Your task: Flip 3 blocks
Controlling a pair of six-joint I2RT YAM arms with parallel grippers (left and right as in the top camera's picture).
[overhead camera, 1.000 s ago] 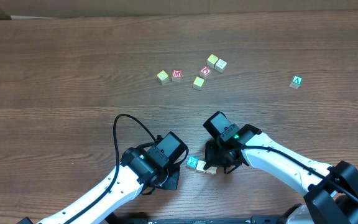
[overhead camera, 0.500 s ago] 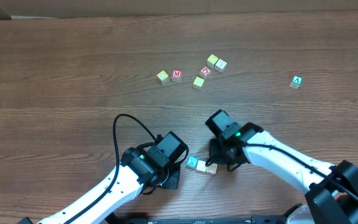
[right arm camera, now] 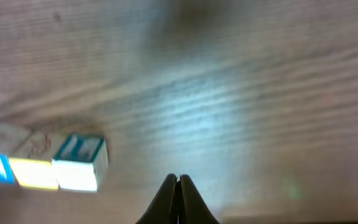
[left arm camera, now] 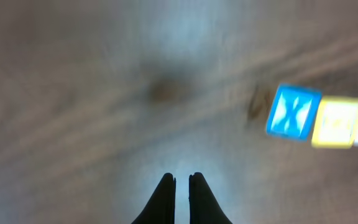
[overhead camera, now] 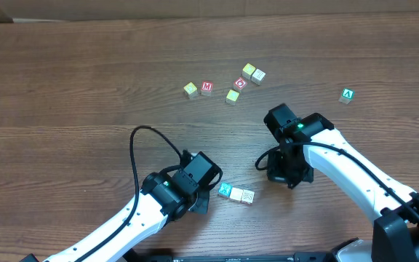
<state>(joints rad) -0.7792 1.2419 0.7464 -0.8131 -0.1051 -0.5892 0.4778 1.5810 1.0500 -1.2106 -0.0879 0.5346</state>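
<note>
**Operator:** What lettering can you read?

**Spotter:** Your left wrist view shows a white "X" on the blue X block (left arm camera: 293, 112), blurred but legible. Overhead, the red M cube (overhead camera: 206, 87) and the red O cube (overhead camera: 241, 83) sit in the far cluster. The green A block (overhead camera: 348, 95) lies alone, out past your right arm. The yellow blocks (overhead camera: 232, 96) and the cream block (overhead camera: 258, 75) in that cluster are too small to read.

**Operator:** And the near ones?

**Spotter:** The blue X block lies on the table (overhead camera: 64, 109) near the front edge, between your arms. A pale block (overhead camera: 247, 196) touches it on the side toward your right arm. There is a faint mark on top of that one which I can't read. Your right wrist view shows a teal face on the third block, beyond it.

**Operator:** What changed in the last second?

**Spotter:** Your right gripper (right arm camera: 178, 180) was down against the third block. It has pulled back toward the far right and now sits well apart from it. The third block's top looks whiter than before. Your left gripper (left arm camera: 181, 180) has barely shifted and is near the blue X block.

**Operator:** Jaws?

**Spotter:** Both are pinched together, with nothing held.
</note>
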